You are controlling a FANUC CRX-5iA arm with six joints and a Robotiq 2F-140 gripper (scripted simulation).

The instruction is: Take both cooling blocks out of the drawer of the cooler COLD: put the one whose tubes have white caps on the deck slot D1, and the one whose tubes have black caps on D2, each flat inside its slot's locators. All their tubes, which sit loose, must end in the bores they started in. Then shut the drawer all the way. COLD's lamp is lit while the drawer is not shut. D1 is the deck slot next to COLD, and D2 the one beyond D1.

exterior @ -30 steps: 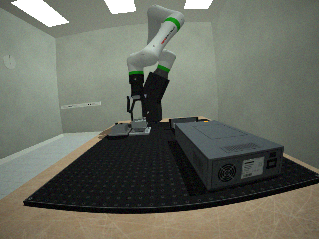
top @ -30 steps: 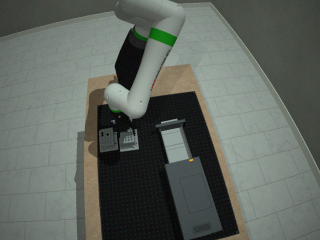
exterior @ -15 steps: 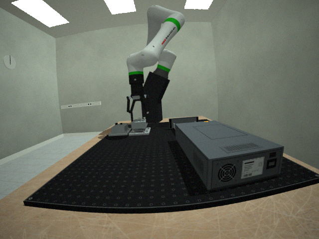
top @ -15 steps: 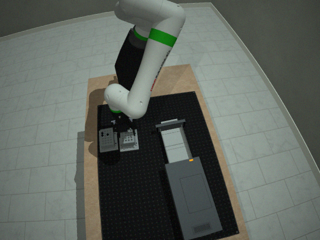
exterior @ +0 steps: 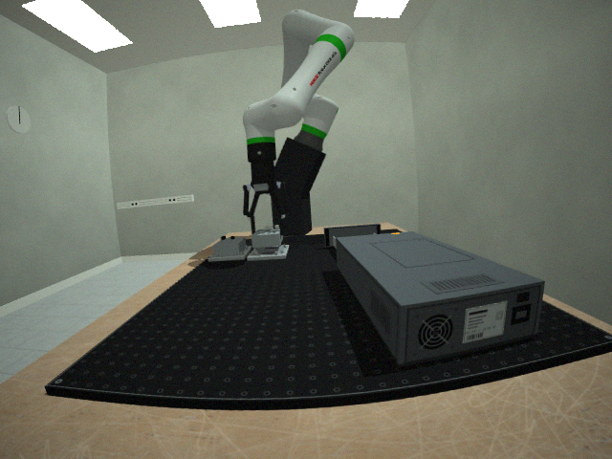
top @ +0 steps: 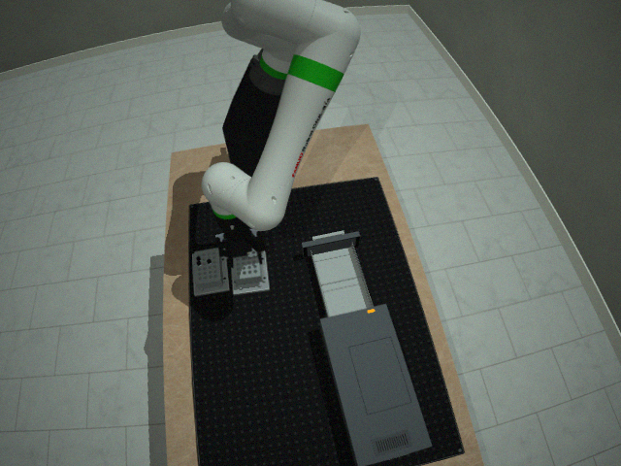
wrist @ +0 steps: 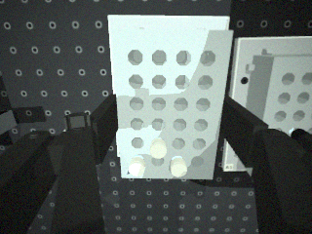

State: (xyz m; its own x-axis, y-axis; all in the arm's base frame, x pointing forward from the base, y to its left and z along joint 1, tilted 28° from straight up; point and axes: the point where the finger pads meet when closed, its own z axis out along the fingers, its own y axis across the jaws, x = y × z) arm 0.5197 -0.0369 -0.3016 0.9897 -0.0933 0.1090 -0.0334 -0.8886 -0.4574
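Presently, we see the gripper (top: 243, 251) (exterior: 265, 230) (wrist: 168, 109) clamped on the white-capped block (top: 253, 271) (exterior: 266, 240) (wrist: 168, 93), apparently just above slot D1 (top: 265, 283) (exterior: 269, 255), with the black-capped block (top: 208, 273) (exterior: 229, 247) (wrist: 274, 104) toward nine o'clock from above; misaligned lowering could catch a locator, tilting loose tubes.

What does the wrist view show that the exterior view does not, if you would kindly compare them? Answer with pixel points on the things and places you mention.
Only the wrist view shows the bores (top: 253, 274) (wrist: 159, 58) in the top of the white-capped block.

Only the exterior view shows the cooler COLD (top: 368, 371) (exterior: 440, 269), its lit lamp (top: 371, 311) (exterior: 395, 233) and the wall clock (exterior: 18, 120).

Both show the gripper (top: 243, 256) (exterior: 265, 229) (wrist: 168, 109) closed on the white-capped block (top: 254, 279) (exterior: 267, 240) (wrist: 171, 93), with the black-capped block (top: 208, 285) (exterior: 229, 247) (wrist: 273, 88) beside it.
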